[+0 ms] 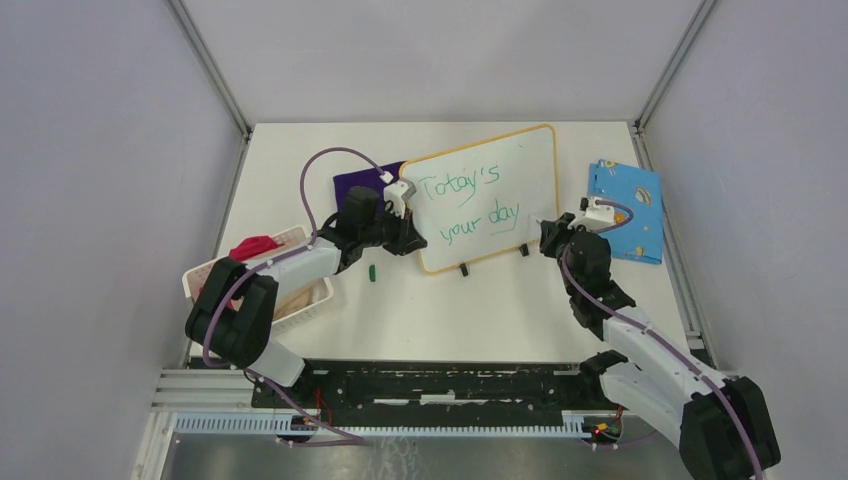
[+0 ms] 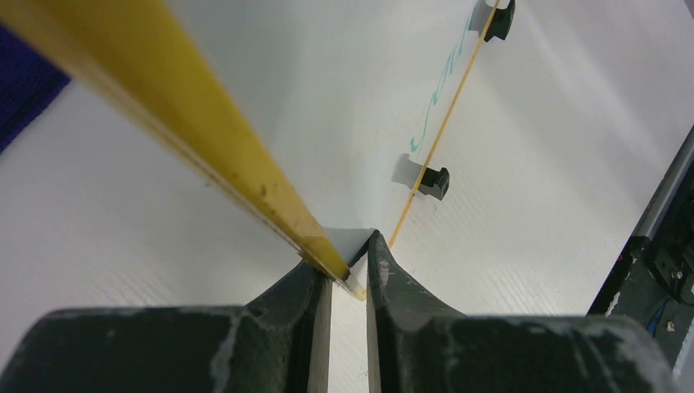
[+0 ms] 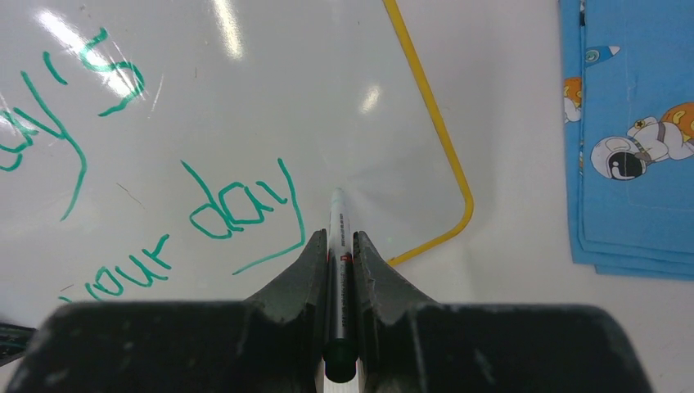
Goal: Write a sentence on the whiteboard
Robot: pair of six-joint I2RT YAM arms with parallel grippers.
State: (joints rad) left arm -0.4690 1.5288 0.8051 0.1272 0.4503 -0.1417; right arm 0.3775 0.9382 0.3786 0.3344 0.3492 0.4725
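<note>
Marker (image 3: 338, 214): clenched in right gripper (image 3: 340, 239), tip by "day".
Left gripper (image 2: 348, 255): pinching whiteboard (image 1: 532, 160) frame corner.
Whiteboard: standing mid table (image 1: 450, 320).
Sentence (image 1: 470, 205): "Totay's your day" reads complete.
Remaining: probably only letting go.

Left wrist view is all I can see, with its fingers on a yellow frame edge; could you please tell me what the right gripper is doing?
Observer: The right gripper is shut on a slim white marker.
Operator: Thank you. What is written on the board?
Observer: On the rounded, orange-framed whiteboard, the green handwritten sentence reads "Totay's your day", in two slanted lines.
Operator: Where does the marker's tip point?
Observer: Just right of the word "day", beside the board corner nearest the right arm.
</note>
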